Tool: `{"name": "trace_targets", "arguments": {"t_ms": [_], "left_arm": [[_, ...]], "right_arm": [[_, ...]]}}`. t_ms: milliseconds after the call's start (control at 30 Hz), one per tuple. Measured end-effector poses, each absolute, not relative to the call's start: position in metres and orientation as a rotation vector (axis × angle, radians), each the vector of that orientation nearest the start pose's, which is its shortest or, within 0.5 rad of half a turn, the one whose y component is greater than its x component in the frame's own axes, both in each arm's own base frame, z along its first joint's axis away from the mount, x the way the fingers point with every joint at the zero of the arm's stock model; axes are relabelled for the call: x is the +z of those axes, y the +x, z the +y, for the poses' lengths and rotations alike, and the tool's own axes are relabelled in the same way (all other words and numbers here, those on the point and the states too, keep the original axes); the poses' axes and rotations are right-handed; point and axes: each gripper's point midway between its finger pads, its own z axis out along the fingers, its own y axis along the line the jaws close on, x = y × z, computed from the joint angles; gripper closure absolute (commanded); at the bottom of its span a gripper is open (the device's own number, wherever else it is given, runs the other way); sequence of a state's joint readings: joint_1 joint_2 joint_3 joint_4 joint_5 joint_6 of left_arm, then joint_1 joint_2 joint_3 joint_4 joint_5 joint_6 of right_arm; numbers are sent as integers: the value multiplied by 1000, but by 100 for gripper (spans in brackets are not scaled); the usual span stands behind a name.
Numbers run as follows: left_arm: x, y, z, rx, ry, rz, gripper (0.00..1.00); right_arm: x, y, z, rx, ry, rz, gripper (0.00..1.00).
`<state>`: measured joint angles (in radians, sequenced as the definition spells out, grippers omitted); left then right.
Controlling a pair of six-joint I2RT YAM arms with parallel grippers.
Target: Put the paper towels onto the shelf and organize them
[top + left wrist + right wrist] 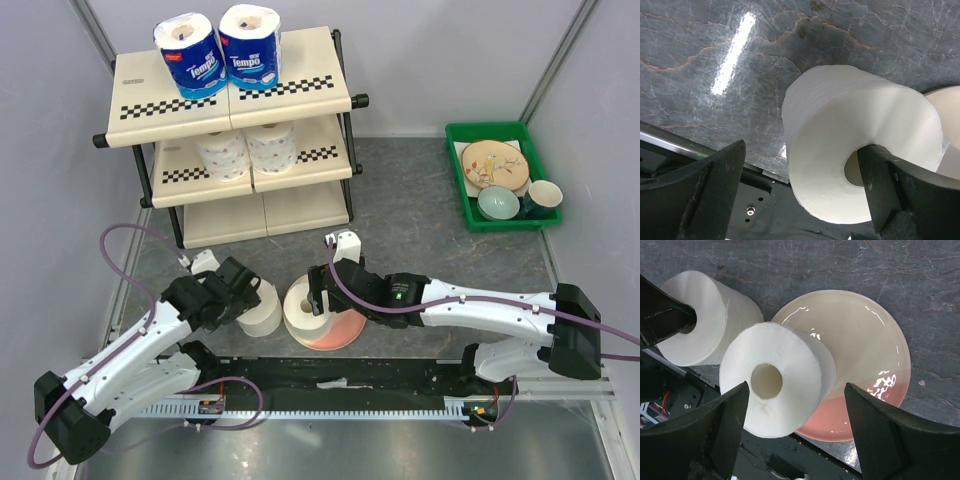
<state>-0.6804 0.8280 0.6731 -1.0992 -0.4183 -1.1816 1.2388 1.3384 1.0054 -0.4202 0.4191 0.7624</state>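
Note:
The shelf [290,90] stands at the back left. Two blue-wrapped paper towels [190,55] [250,45] sit on its top tier and two bare ones [222,153] [272,147] on the middle tier. Another bare roll [262,310] [840,130] [715,315] lies on the table between the jaws of my open left gripper [243,297] [807,195]; one finger [900,190] crosses its core and the other stands clear. A further roll [303,305] [785,365] rests on a pink-and-cream plate [340,330] [865,350], between the untouching fingers of my open right gripper [318,292] [797,430].
A green tray [485,128] with a plate, a bowl and a cup sits at the back right. The black rail of the arm bases [340,375] runs along the near edge, just in front of both rolls. The shelf's bottom tier [290,210] holds nothing.

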Motion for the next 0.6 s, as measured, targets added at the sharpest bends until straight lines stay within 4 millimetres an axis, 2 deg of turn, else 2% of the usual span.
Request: {"name": "trace_targets", "arguments": {"t_ms": [233,367,600], "left_arm": [[81,144,-71,-31,-759,2500,4],[80,145,-71,-33,-762,2498,0],[77,145,-72,-59,-790,2480,1]], "right_arm": [[150,161,338,573,-358,2303,16],[135,160,341,547,-382,2333,16],[109,159,345,490,-412,2380,17]]}}
